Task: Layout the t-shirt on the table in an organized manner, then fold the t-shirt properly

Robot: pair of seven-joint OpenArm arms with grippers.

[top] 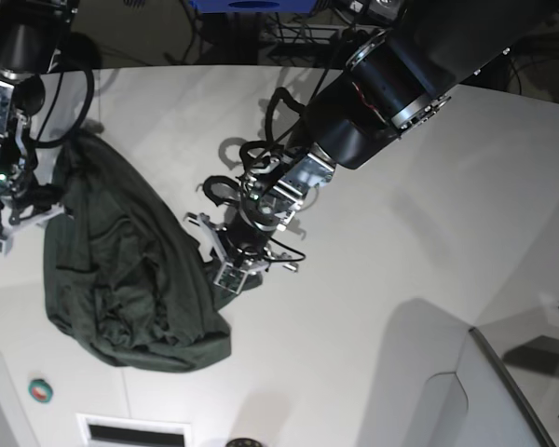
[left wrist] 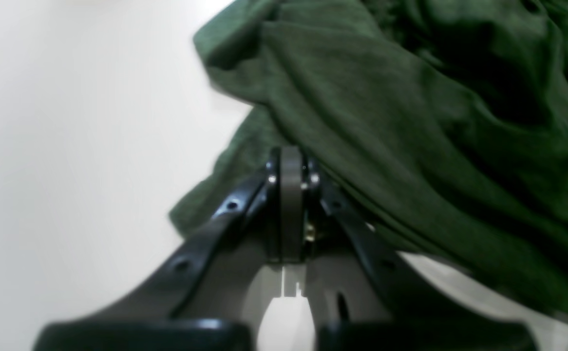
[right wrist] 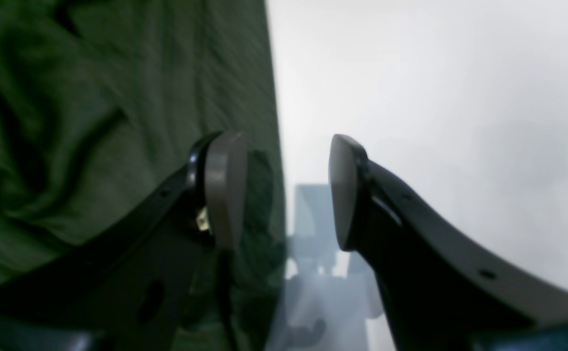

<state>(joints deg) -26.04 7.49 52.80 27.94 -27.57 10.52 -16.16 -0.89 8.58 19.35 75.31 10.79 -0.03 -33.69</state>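
Two arms are working at one shirt (top: 121, 279), which is lying rumpled on the table (top: 373, 279) toward the left of the base view, bunched and creased rather than spread flat. The left gripper (left wrist: 291, 163) is sitting at the shirt's edge nearest the table's middle — its two grey pads are pressed together, and a fold of green cloth is running from just beyond the tips up and away to the right; whether any cloth is caught between the pads cannot be told from the wrist view. In the base view this arm is reaching in from the upper right, its gripper (top: 235, 264) touching the shirt's right-hand border. The right gripper (right wrist: 284, 190) is standing with its jaws apart: one pad is hanging over the shirt (right wrist: 94, 122), the other over bare table (right wrist: 435, 97), and the shirt's straight edge is running between them. Nothing is showing between the pads but that edge and the glossy white top, which is reflecting the gripper. In the base view the right arm is coming down at the far left, beside the shirt's upper corner. A small red and green round thing (top: 40, 390) is lying near the front edge, apart from the shirt.
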